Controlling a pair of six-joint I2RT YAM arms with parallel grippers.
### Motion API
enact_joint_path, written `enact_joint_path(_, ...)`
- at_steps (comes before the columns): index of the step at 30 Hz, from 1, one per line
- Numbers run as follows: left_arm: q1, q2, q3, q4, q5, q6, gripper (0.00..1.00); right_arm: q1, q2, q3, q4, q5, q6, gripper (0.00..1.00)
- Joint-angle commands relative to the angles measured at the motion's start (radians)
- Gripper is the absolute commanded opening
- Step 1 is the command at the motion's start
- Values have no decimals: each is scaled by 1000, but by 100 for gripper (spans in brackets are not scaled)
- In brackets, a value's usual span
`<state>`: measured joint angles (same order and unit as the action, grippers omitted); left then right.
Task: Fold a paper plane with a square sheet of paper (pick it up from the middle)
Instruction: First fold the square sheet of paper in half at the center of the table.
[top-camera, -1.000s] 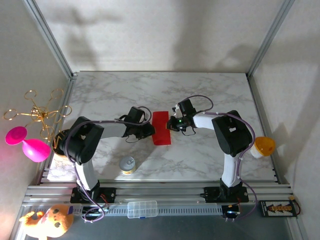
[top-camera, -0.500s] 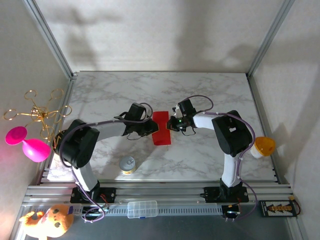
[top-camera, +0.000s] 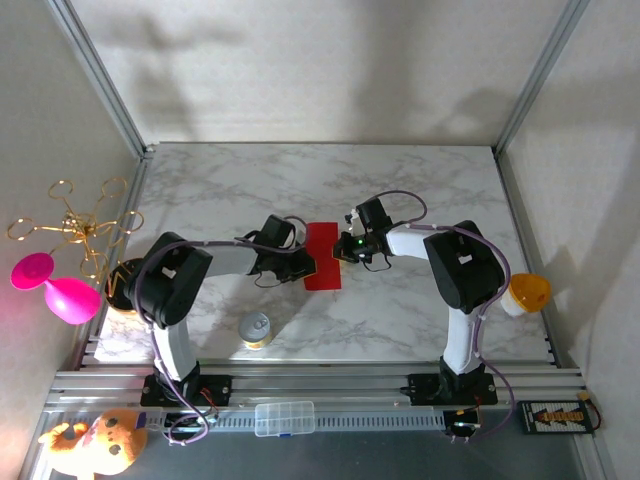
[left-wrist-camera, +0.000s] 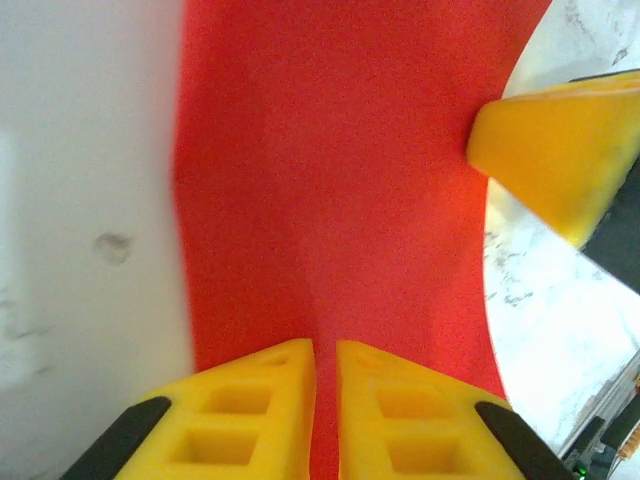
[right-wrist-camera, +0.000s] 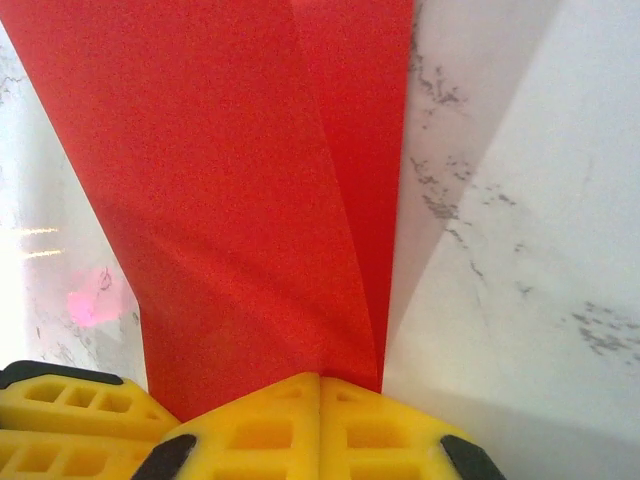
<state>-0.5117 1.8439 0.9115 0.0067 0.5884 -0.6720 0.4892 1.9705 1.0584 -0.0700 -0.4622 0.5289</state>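
Red paper (top-camera: 322, 264), marble table (top-camera: 400, 190), pale walls (top-camera: 320, 70)

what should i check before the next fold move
1. left gripper jaws shut on the red paper sheet: no
2. right gripper jaws shut on its opposite side: ok
3. sheet folded over, two layers in the right wrist view: ok
4. crease pressed sharp: cannot tell
5. can apart from the sheet: ok
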Motion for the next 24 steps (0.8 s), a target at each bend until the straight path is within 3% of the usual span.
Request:
enact_joint_path(1,41,-22,-88,-185,-94,50,15,-4,142,-91,-238,291,0,4)
enact_joint_path(6,45,-100,-71,-200,-88,31,15,-4,141,-89,-244,296,-2,4)
enact_joint_path(11,12,-153,-32,-63,-20,-91,15,-4,140,-92,-241,284,-3,4)
enact_joint_path(18,-36,-57,8,-22,-22,-141,15,-4,146,-101,-229,275,2,3)
enact_joint_path(24,-39,-25,-43,-66,-35,-85,15,-4,147,-101,-234,277,-2,3)
